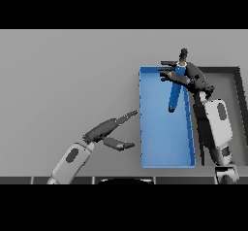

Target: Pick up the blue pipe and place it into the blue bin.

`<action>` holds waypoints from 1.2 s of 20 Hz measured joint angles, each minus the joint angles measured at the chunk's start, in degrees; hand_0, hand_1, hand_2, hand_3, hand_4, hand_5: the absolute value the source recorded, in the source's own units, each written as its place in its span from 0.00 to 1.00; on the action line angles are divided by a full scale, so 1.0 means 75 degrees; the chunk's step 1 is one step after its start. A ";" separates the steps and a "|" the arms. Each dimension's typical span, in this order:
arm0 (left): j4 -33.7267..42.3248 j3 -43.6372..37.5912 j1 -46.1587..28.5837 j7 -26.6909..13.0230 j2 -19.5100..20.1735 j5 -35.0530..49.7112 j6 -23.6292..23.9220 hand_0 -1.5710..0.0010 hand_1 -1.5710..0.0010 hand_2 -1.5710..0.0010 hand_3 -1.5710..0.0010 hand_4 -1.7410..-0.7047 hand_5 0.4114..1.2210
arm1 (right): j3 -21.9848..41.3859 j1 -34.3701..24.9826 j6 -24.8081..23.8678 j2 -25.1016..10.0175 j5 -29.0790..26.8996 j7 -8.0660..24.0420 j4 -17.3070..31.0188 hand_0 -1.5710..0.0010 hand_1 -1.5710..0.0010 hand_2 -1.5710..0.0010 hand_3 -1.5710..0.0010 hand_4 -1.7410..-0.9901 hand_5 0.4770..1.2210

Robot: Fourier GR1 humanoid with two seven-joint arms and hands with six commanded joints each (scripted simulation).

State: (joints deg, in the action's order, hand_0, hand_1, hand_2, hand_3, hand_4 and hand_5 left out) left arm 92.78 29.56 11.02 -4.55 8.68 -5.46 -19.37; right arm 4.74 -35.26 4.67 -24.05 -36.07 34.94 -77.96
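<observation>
The blue pipe point(175, 95) hangs tilted over the far part of the blue bin point(164, 150), its grey end sticking out beyond the bin's far right corner and its lower end pointing down into the bin. My right hand point(190, 77) holds the pipe near its upper end, thumb and fingers curled round it, some fingers spread to the left. My left hand point(109, 130) rests open over the table left of the bin, fingers straight and pointing toward it.
A dark tray point(237, 94) lies right of the blue bin, partly covered by my right arm. Grey table stretches to the left and the far side.
</observation>
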 measured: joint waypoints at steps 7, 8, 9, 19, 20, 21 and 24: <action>0.0059 0.0110 -0.0062 -0.0189 -0.0116 -0.0031 0.0042 1.00 1.00 1.00 1.00 0.83 0.05 | 0.2722 0.0344 -0.1048 -0.1405 -0.1652 0.0000 0.0734 0.33 0.41 0.43 0.54 0.38 0.92; 0.0053 0.0067 -0.0056 -0.0263 -0.0115 -0.0003 0.0060 1.00 1.00 1.00 1.00 0.83 0.05 | 0.3270 0.0133 -0.1197 -0.1632 -0.2152 0.0000 0.0977 0.47 0.52 0.55 0.63 0.46 0.94; 0.0026 0.0059 -0.0046 -0.0213 -0.0080 -0.0037 0.0059 1.00 1.00 1.00 1.00 0.82 0.05 | 0.3785 -0.0047 -0.1377 -0.1857 -0.2635 0.0000 0.1199 0.57 0.62 0.64 0.71 0.54 0.91; -0.0064 0.0033 -0.0008 -0.0110 -0.0106 0.0015 0.0019 1.00 1.00 1.00 1.00 0.81 0.05 | 0.5472 -0.0723 -0.0821 -0.2271 -0.1505 -0.0372 0.1425 0.95 0.96 0.96 0.97 0.82 0.39; -0.0002 0.0052 -0.0069 -0.0096 -0.0102 0.0057 -0.0007 1.00 1.00 1.00 1.00 0.80 0.06 | 0.5469 -0.0643 -0.0870 -0.2231 -0.1477 -0.0487 0.1536 0.96 0.97 0.97 0.97 0.82 0.35; -0.0006 0.0014 -0.0061 -0.0132 -0.0078 0.0094 -0.0023 1.00 1.00 1.00 1.00 0.80 0.06 | 0.5464 -0.0680 -0.0900 -0.2246 -0.1443 -0.0455 0.1573 0.97 0.97 0.98 0.98 0.82 0.32; -0.0038 0.0038 -0.0076 -0.0173 -0.0139 0.0033 0.0053 1.00 1.00 1.00 1.00 0.80 0.06 | 0.5413 -0.0620 -0.0896 -0.2287 -0.1484 -0.0613 0.1518 0.99 0.99 0.99 0.99 0.83 0.29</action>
State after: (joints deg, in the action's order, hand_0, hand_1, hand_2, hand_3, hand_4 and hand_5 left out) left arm 92.49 29.85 10.45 -5.85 7.64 -5.22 -18.97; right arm 45.34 -39.91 -2.05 -41.21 -47.20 30.34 -66.57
